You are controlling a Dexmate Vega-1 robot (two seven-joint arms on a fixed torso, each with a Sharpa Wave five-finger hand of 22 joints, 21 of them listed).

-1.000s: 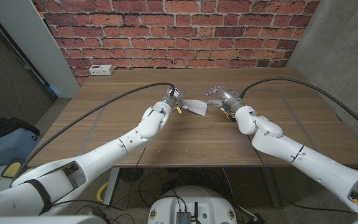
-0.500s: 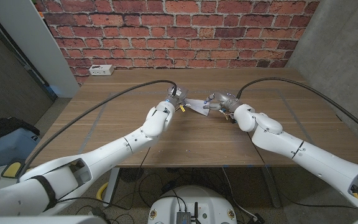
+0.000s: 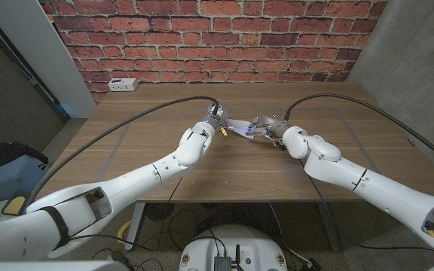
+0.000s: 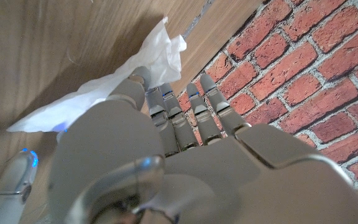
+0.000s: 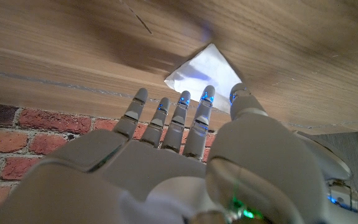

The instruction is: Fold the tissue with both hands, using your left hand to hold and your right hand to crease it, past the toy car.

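Now, mid-frame above the wooden worktop (image 3: 202, 162), my left robot hand (image 3: 212, 120) holds the thin white tissue (image 3: 239, 126), fingers spread; my right robot hand (image 3: 264, 125), fingers apart, must grip the tissue's free end next.

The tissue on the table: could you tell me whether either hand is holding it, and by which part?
The left hand holds one end of the tissue. The right hand reaches toward the other end.

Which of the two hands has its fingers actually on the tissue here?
The left hand: its fingers lie on the tissue. In the right wrist view the right hand's thumb and index fingertips overlap the tissue's edge, neither clearly touching it.
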